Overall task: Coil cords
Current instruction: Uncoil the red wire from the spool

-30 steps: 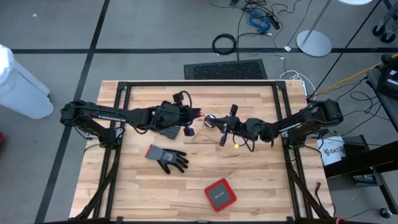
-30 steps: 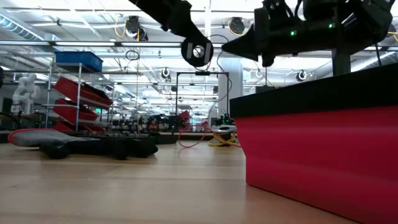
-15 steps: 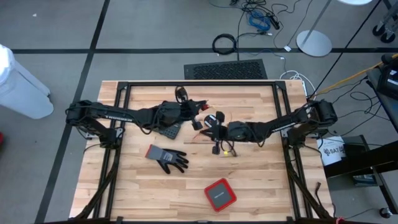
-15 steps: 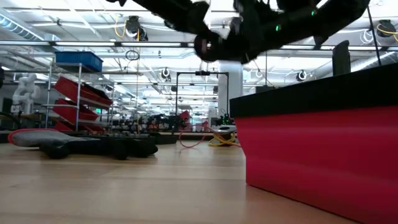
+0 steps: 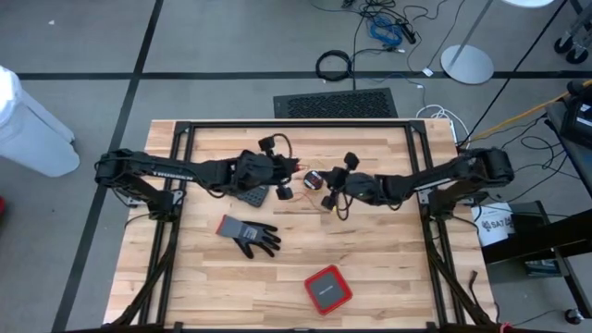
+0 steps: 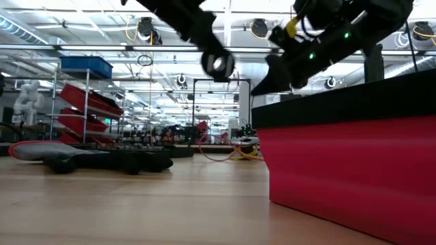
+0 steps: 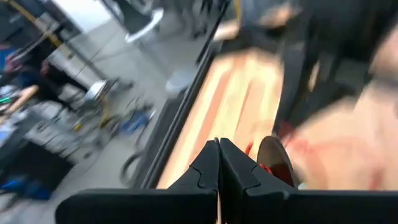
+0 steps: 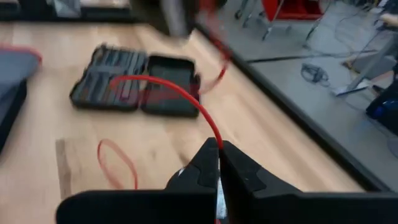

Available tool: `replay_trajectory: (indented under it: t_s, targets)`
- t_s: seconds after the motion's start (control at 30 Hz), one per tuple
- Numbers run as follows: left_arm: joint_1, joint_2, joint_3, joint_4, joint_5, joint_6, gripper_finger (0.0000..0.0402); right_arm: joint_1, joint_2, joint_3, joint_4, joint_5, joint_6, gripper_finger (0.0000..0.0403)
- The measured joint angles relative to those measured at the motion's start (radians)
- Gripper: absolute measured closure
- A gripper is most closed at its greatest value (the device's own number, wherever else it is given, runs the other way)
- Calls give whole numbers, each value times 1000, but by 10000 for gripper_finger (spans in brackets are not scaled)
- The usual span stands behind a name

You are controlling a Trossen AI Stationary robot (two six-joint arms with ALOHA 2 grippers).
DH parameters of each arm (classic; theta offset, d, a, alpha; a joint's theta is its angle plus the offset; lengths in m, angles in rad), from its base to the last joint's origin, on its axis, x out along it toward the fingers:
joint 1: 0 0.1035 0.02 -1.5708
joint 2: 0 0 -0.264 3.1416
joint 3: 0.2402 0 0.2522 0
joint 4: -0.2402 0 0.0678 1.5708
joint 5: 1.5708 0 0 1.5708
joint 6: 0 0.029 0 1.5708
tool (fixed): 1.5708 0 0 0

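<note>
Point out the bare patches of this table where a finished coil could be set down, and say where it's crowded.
Free: the wood between the grey glove and the red box, and the table strip right of the box. Crowded: the middle, where the left gripper and right gripper meet over the red cord and black case.

The right gripper, which half a second back had swung in low toward the glove side of the bench, has pulled back toward its own side. The left gripper has eased back slightly too. The red cord strung between them has shifted.
</note>
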Motion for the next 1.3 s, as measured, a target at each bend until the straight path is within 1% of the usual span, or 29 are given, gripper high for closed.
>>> replay_trajectory:
  t_s: [0.07,0.17,0.2,0.27,0.33,0.4,0.47,0.53,0.6,0.67,0.73,0.83,0.9,0.97,1.03,1.17,1.23,1.3]
  targets:
    - [1,0,0,-55,-63,22,402,18,-31,0,11,-1,-6,403]
    - [2,0,-1,-78,-134,34,402,62,-60,0,65,-17,-58,403]
    - [5,0,-1,-73,-139,34,402,79,-63,0,98,-33,-84,403]
    - [14,0,-1,-51,-147,33,402,111,-61,1,162,-107,-134,403]
    - [27,5,-1,7,-151,26,402,139,-50,2,219,-171,-157,403]
    - [41,8,-1,70,-151,9,402,156,-42,3,226,-179,-158,403]
    - [53,8,-1,159,-115,-9,402,163,-29,3,208,-180,-157,403]
    - [61,8,-1,247,-84,-26,402,161,-9,2,194,-220,-141,403]
    - [67,8,-1,329,-50,-27,402,160,14,2,175,-216,-130,403]
    - [72,8,-1,390,13,-45,402,151,28,2,134,-171,-114,403]
    - [74,8,-1,412,96,-92,402,124,30,2,58,-98,-92,403]
    - [71,8,-1,399,207,-132,402,78,26,2,-83,11,-47,403]
    - [64,8,-1,368,262,-133,402,49,17,2,-158,64,-27,403]
    - [57,8,-1,309,296,-133,402,27,8,2,-223,113,-15,403]
    - [48,8,-1,251,302,-131,402,8,-1,1,-282,148,-13,403]
    - [23,8,-2,161,303,-98,402,-17,-34,1,-367,149,-13,403]
    - [9,8,-2,154,301,-84,402,-28,-49,1,-414,105,-14,402]
    - [-2,8,-2,152,290,-74,402,-43,-63,1,-456,24,-13,394]
